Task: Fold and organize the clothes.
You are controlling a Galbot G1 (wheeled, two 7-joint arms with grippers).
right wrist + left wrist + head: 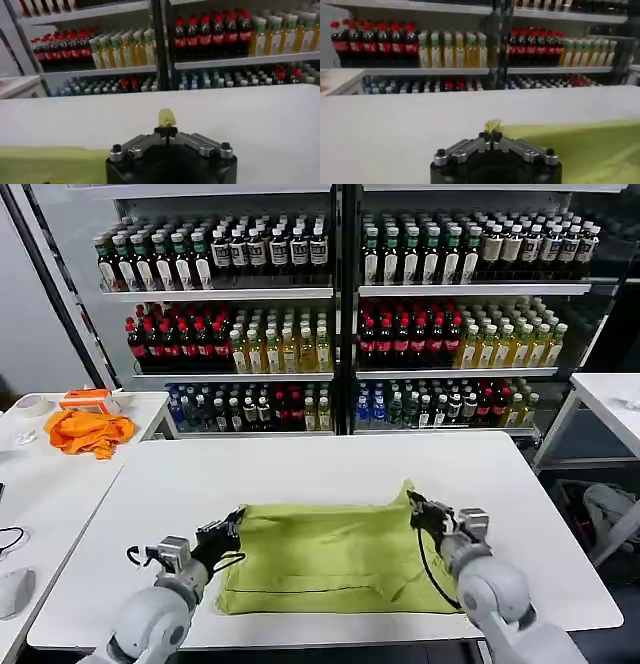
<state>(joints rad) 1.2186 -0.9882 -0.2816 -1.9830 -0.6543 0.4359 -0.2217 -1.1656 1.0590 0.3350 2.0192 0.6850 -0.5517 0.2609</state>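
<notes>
While one T-shirt is folded, two tools pinch it.

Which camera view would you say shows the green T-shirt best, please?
The head view: the whole T-shirt is seen folded, its near part on the white table, both grippers pinching its far corners. The left wrist view shows one edge and the corner in the left gripper; the right wrist view shows a pinched tip in the right gripper.

head camera high, wrist cameras low, all toward shelves
</notes>
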